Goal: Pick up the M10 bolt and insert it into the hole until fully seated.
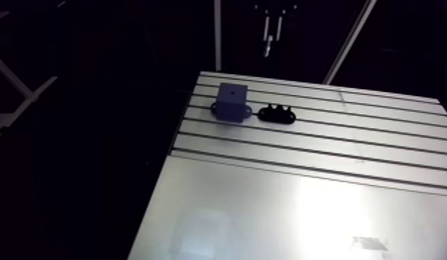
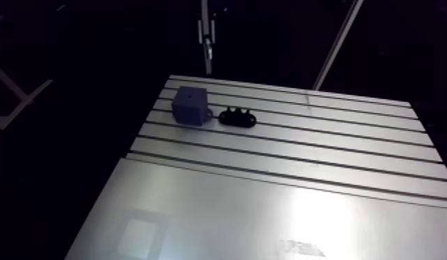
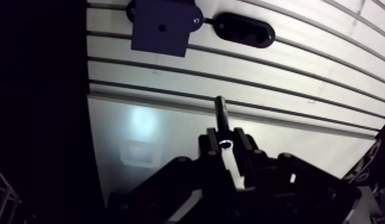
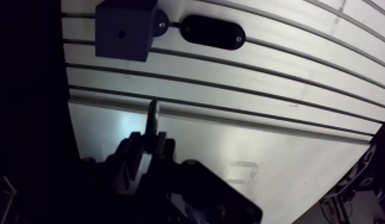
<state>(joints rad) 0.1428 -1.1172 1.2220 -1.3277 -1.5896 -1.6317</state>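
Pick-up complete, insertion pending: the tool (image 3: 226,143), closed on the M10 bolt (image 3: 220,112), holds it above the tabletop (image 3: 302,101), well short of the dark block (image 3: 148,37) whose hole (image 3: 162,27) appears empty, beside a black holder (image 3: 242,30).

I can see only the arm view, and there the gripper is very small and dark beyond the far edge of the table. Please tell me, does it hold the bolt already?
Observer: Yes. In the wrist view the gripper is shut on the M10 bolt, and the shaft sticks out ahead of the gripper.
Operator: Is the bolt near the hole?
Observer: No. The hole in the blue block is well ahead of the bolt's tip, apart from it.
Operator: Does the bolt aim at the hole?
Observer: Not quite. It points nearer the block's edge beside the black holder.
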